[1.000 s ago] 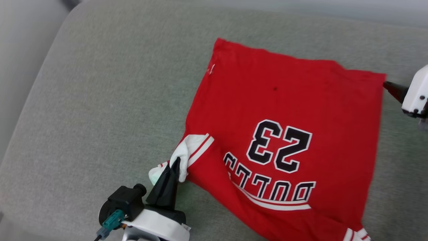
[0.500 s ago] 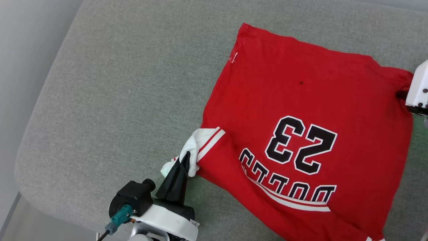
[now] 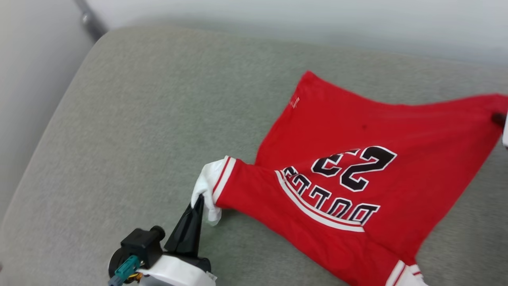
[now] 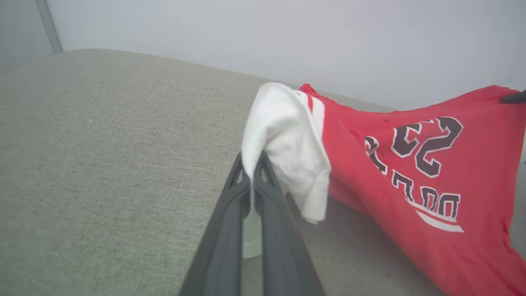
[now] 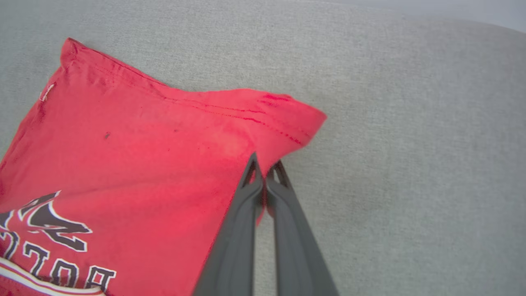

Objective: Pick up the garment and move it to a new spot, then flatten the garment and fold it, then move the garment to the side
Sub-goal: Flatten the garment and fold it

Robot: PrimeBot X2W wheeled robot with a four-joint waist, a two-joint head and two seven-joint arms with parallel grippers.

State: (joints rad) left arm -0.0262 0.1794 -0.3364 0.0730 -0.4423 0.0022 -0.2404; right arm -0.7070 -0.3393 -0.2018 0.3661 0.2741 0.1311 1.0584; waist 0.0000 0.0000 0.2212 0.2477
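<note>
The garment is a red jersey with black-and-white lettering, stretched across the grey cushion. My left gripper is shut on its white sleeve end, which is raised off the cushion; in the left wrist view the white cloth drapes over that gripper. My right gripper is shut on the garment's red hem corner, lifted a little above the cushion. In the head view that corner sits at the right edge by the right gripper.
The cushion's rounded left edge drops to a pale floor. A pale wall runs behind the cushion. Bare grey fabric lies to the left of the garment.
My right gripper has shut on the garment's hem corner and lifted it. The left gripper has kept hold of the sleeve, and the cloth is now taut between the two. The head camera has shifted.
</note>
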